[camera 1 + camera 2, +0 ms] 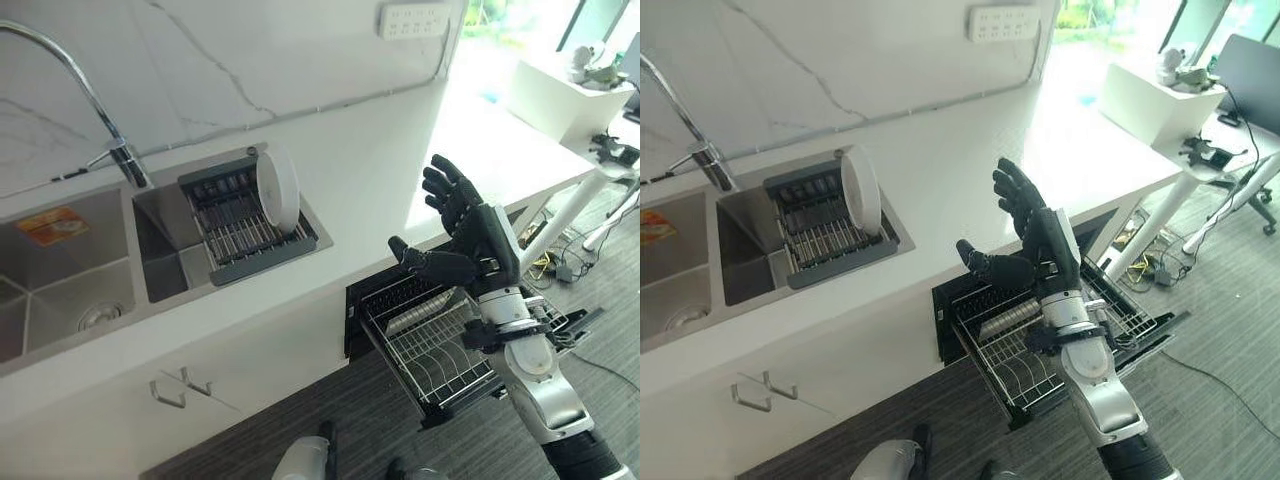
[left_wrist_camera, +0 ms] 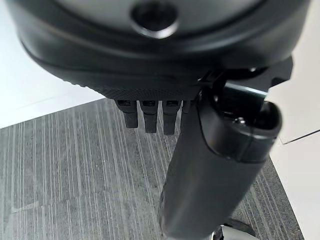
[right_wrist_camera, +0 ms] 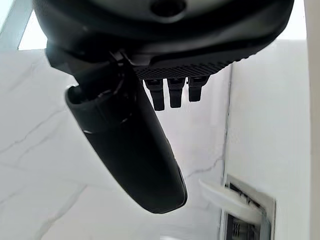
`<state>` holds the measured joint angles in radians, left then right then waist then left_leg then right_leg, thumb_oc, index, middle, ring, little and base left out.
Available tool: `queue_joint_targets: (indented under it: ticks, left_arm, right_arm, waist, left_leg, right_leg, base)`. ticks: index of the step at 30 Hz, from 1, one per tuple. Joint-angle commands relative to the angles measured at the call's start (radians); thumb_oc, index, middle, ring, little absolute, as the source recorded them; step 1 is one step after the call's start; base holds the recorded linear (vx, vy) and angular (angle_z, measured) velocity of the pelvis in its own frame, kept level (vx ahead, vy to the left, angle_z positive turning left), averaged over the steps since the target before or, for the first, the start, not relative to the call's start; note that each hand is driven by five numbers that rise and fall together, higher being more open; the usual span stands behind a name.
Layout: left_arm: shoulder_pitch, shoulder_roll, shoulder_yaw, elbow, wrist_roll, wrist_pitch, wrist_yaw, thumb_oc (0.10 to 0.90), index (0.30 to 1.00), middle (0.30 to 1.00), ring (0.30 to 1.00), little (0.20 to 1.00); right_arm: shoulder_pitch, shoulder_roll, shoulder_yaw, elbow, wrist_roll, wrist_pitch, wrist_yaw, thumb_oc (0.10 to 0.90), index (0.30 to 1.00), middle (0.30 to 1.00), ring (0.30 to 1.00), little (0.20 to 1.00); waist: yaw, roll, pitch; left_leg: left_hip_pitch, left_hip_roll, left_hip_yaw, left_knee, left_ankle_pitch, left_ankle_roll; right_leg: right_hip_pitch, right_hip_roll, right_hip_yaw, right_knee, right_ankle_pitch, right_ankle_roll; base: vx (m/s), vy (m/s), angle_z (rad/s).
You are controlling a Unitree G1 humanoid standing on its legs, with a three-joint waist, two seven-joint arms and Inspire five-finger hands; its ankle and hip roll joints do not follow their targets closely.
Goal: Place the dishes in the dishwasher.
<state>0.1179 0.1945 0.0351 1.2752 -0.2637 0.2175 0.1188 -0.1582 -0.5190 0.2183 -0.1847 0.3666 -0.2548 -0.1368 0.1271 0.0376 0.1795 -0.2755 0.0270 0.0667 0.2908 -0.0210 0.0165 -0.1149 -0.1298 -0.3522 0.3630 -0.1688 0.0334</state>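
Note:
A white plate (image 1: 277, 187) stands on edge in the dark drying rack (image 1: 235, 240) set over the right sink basin; the right wrist view also catches this plate (image 3: 225, 197). Below the counter, the dishwasher's wire basket (image 1: 440, 365) is pulled out over the floor. My right hand (image 1: 482, 238) is raised above that basket, palm toward the sink. It is open with spread fingers, holds nothing, and is well to the right of the plate. My left hand (image 2: 215, 165) hangs low over the grey floor, open and holding nothing.
A steel sink (image 1: 60, 290) with a curved faucet (image 1: 95, 105) lies at the left. The white counter (image 1: 380, 170) runs right toward a bright window. Cabinet handles (image 1: 180, 388) sit under the sink. A white desk (image 1: 560, 95) and table legs stand at the right.

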Motion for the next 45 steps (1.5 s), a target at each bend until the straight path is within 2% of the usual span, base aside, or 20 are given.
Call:
queue_joint_targets:
  ticks: [1, 3, 6, 9, 11, 14, 17, 18, 19, 20, 21, 22, 24, 25, 28, 31, 33, 35, 37, 45]
  left_arm:
    - [-0.023, 0.021, -0.017, 0.042, -0.013, 0.015, 0.014, 0.8, 0.9, 0.9, 0.9, 0.9]
    - [-0.013, 0.014, -0.022, 0.037, 0.005, 0.04, 0.013, 0.8, 0.9, 0.9, 0.9, 0.9]
    - [-0.005, -0.003, -0.035, 0.034, 0.022, 0.047, 0.017, 0.8, 0.9, 0.9, 0.9, 0.9]
    - [-0.022, 0.005, -0.037, 0.042, 0.056, 0.069, 0.032, 0.8, 0.9, 0.9, 0.9, 0.9]
    - [-0.027, 0.019, -0.04, 0.042, 0.05, 0.055, 0.026, 0.8, 0.9, 0.9, 0.9, 0.9]
    - [-0.041, 0.039, -0.028, 0.029, 0.035, 0.088, 0.043, 0.8, 0.9, 0.9, 0.9, 0.9]
    - [-0.032, 0.033, -0.039, 0.045, 0.039, 0.091, 0.031, 0.8, 0.9, 0.9, 0.9, 0.9]
    - [-0.025, 0.031, -0.047, 0.058, 0.05, 0.079, 0.02, 0.8, 0.9, 0.9, 0.9, 0.9]
    - [-0.029, 0.039, -0.051, 0.058, 0.085, 0.079, 0.025, 0.8, 0.9, 0.9, 0.9, 0.9]
    - [-0.037, 0.054, -0.057, 0.062, 0.109, 0.078, 0.032, 0.8, 0.9, 0.9, 0.9, 0.9]
    - [-0.043, 0.069, -0.064, 0.053, 0.075, 0.095, 0.044, 0.8, 0.9, 0.9, 0.9, 0.9]
    - [-0.045, 0.076, -0.057, 0.051, 0.041, 0.101, 0.045, 0.8, 0.9, 0.9, 0.9, 0.9]
    - [-0.053, 0.087, -0.035, 0.05, 0.03, 0.117, 0.025, 0.8, 0.9, 0.9, 0.9, 0.9]
    - [-0.046, 0.071, -0.027, 0.072, 0.074, 0.078, 0.0, 0.8, 0.9, 0.9, 0.9, 0.9]
    - [-0.02, 0.05, -0.012, 0.093, 0.12, 0.059, -0.005, 0.8, 0.9, 0.9, 0.9, 0.9]
    - [-0.017, 0.067, -0.005, 0.106, 0.12, 0.072, -0.025, 0.8, 0.9, 0.9, 0.9, 0.9]
    - [-0.011, 0.066, -0.004, 0.109, 0.127, 0.064, -0.021, 0.8, 0.9, 0.9, 0.9, 0.9]
    - [-0.004, 0.071, -0.007, 0.11, 0.131, 0.062, -0.021, 0.8, 0.9, 0.9, 0.9, 0.9]
    - [-0.002, 0.076, -0.014, 0.117, 0.129, 0.064, -0.02, 0.8, 0.9, 0.9, 0.9, 0.9]
    - [-0.01, 0.077, -0.025, 0.121, 0.127, 0.081, -0.021, 0.8, 0.9, 0.9, 0.9, 0.9]
  right_arm:
    - [-0.158, 0.004, -0.057, -0.055, 0.029, -0.082, -0.026, 0.8, 0.9, 0.9, 0.9, 0.9]
    - [-0.162, 0.002, -0.063, -0.035, 0.006, -0.084, -0.044, 0.8, 0.9, 0.9, 0.9, 0.9]
    - [-0.221, 0.009, -0.038, -0.017, 0.001, -0.064, -0.057, 0.8, 0.9, 0.9, 0.9, 0.9]
    - [-0.207, 0.019, -0.043, -0.027, 0.019, -0.05, -0.048, 0.8, 0.9, 0.9, 0.9, 0.9]
    - [-0.184, 0.03, -0.033, -0.038, -0.001, -0.073, -0.046, 0.8, 0.9, 0.9, 0.9, 0.9]
    - [-0.181, 0.051, -0.017, -0.049, -0.003, -0.054, -0.045, 0.8, 0.9, 0.9, 0.9, 0.9]
    - [-0.188, 0.062, -0.026, -0.044, 0.007, -0.044, -0.043, 0.8, 0.9, 0.9, 0.9, 0.9]
    - [-0.196, 0.067, -0.034, -0.029, 0.01, -0.056, -0.053, 0.8, 0.9, 0.9, 0.9, 0.9]
    - [-0.207, 0.067, -0.047, -0.024, 0.016, -0.063, -0.066, 0.8, 0.9, 0.9, 0.9, 0.9]
    - [-0.207, 0.07, -0.055, -0.024, 0.009, -0.077, -0.093, 0.8, 0.9, 0.9, 0.9, 0.9]
    - [-0.238, 0.061, -0.054, -0.006, 0.022, -0.09, -0.11, 0.8, 0.9, 0.9, 0.9, 0.9]
    - [-0.261, 0.06, -0.052, 0.008, 0.013, -0.104, -0.113, 0.8, 0.9, 0.9, 0.9, 0.9]
    - [-0.29, 0.043, -0.067, -0.001, -0.082, -0.151, -0.157, 0.8, 0.9, 0.9, 0.9, 0.9]
    - [-0.288, 0.026, -0.102, -0.05, -0.107, -0.161, -0.178, 0.8, 0.9, 0.9, 0.9, 0.9]
    - [-0.257, -0.005, -0.138, -0.132, -0.136, -0.113, -0.175, 0.8, 0.9, 0.9, 0.9, 0.9]
    - [-0.248, -0.006, -0.123, -0.123, -0.14, -0.136, -0.215, 0.8, 0.9, 0.9, 0.9, 0.9]
    - [-0.23, -0.007, -0.135, -0.118, -0.105, -0.134, -0.201, 0.8, 0.9, 0.9, 0.9, 0.9]
    - [-0.231, 0.005, -0.128, -0.079, 0.01, -0.085, -0.155, 0.8, 0.9, 0.9, 0.9, 0.9]
    - [-0.241, 0.021, -0.108, -0.041, 0.073, -0.071, -0.128, 0.8, 0.9, 0.9, 0.9, 0.9]
    - [-0.274, 0.075, -0.038, 0.034, 0.122, 0.016, -0.056, 0.8, 0.9, 0.9, 0.9, 0.9]
  waist:
    - [-0.013, -0.026, 0.012]
    - [-0.009, -0.029, 0.02]
    - [0.019, -0.015, 0.033]
    - [0.004, -0.006, 0.022]
    - [0.007, -0.011, 0.022]
    - [0.017, -0.021, 0.028]
    - [0.027, -0.031, 0.025]
    - [0.037, -0.034, 0.025]
    - [0.04, -0.038, 0.024]
    - [0.028, -0.037, 0.023]
    - [0.018, -0.039, 0.032]
    - [0.016, -0.04, 0.035]
    - [0.01, -0.043, 0.034]
    - [0.009, -0.04, 0.032]
    - [0.001, -0.033, 0.019]
    - [-0.009, -0.027, 0.005]
    - [-0.012, -0.028, -0.004]
    - [-0.008, -0.029, -0.011]
    - [-0.005, -0.03, -0.014]
    - [0.012, -0.031, -0.025]
  left_leg:
    - [0.096, -0.005, 0.054, 0.009, -0.173, -0.027]
    - [0.105, -0.004, 0.047, 0.009, -0.155, -0.037]
    - [0.037, 0.032, -0.04, 0.009, -0.098, -0.08]
    - [0.036, 0.061, 0.015, 0.009, -0.11, -0.073]
    - [0.054, 0.046, 0.014, 0.009, -0.131, -0.053]
    - [0.079, 0.025, 0.019, 0.009, -0.154, -0.026]
    - [0.088, 0.009, 0.015, 0.009, -0.17, -0.009]
    - [0.087, 0.007, 0.016, 0.009, -0.172, 0.001]
    - [0.081, 0.003, 0.014, 0.009, -0.176, 0.012]
    - [0.074, -0.006, -0.01, 0.009, -0.177, 0.024]
    - [0.087, -0.008, -0.002, 0.009, -0.18, 0.011]
    - [0.089, 0.0, 0.013, 0.009, -0.186, 0.005]
    - [0.084, 0.026, 0.034, 0.009, -0.181, -0.008]
    - [0.066, 0.043, 0.044, 0.009, -0.173, -0.025]
    - [0.08, 0.064, 0.068, 0.009, -0.176, -0.051]
    - [0.106, 0.083, 0.09, 0.009, -0.186, -0.065]
    - [0.114, 0.085, 0.091, 0.009, -0.19, -0.067]
    - [0.123, 0.082, 0.084, 0.009, -0.192, -0.068]
    - [0.123, 0.081, 0.078, 0.009, -0.192, -0.069]
    - [0.12, 0.074, 0.059, 0.009, -0.187, -0.071]
  right_leg:
    - [0.071, -0.028, 0.007, -0.063, -0.068, 0.065]
    - [0.088, -0.03, 0.013, -0.063, -0.063, 0.057]
    - [0.098, -0.026, 0.05, -0.063, -0.069, 0.056]
    - [0.124, -0.054, 0.024, -0.063, -0.08, 0.072]
    - [0.137, -0.078, 0.014, -0.063, -0.072, 0.09]
    - [0.145, -0.113, -0.003, -0.063, -0.056, 0.111]
    - [0.119, -0.139, -0.002, -0.063, -0.031, 0.131]
    - [0.128, -0.142, 0.0, -0.063, -0.033, 0.136]
    - [0.146, -0.125, 0.008, -0.063, -0.041, 0.133]
    - [0.145, -0.091, 0.024, -0.063, -0.013, 0.125]
    - [0.067, -0.126, 0.029, -0.063, 0.026, 0.131]
    - [0.036, -0.146, 0.033, -0.063, 0.042, 0.14]
    - [0.002, -0.147, 0.036, -0.063, 0.045, 0.144]
    - [-0.009, -0.151, 0.024, -0.063, 0.032, 0.151]
    - [0.019, -0.162, 0.007, -0.063, 0.001, 0.149]
    - [0.049, -0.167, -0.006, -0.063, -0.015, 0.149]
    - [0.058, -0.167, -0.008, -0.063, -0.02, 0.147]
    - [0.068, -0.168, -0.011, -0.063, -0.023, 0.145]
    - [0.069, -0.168, -0.011, -0.063, -0.023, 0.144]
    - [0.076, -0.172, -0.024, -0.063, -0.025, 0.142]
  base:
    - [-0.01, -0.002, 0.77]
    - [0.06, 0.124, 1.17]
    - [0.09, 0.277, 0.58]
    - [0.18, 0.291, -0.06]
    - [0.22, 0.223, -0.07]
    - [0.16, 0.123, -0.23]
    - [0.22, 0.158, -0.39]
    - [0.24, 0.162, -0.53]
    - [0.2, 0.091, -0.32]
    - [0.15, -0.049, -0.07]
    - [0.12, -0.13, 0.27]
    - [0.07, -0.205, 0.13]
    - [-0.01, -0.243, -0.12]
    - [-0.07, -0.183, 0.14]
    - [0.02, -0.053, 0.07]
    - [0.06, -0.008, -0.08]
    - [0.06, -0.027, -0.07]
    - [0.08, -0.04, 0.0]
    - [0.06, -0.02, 0.07]
    - [0.01, 0.023, 0.1]
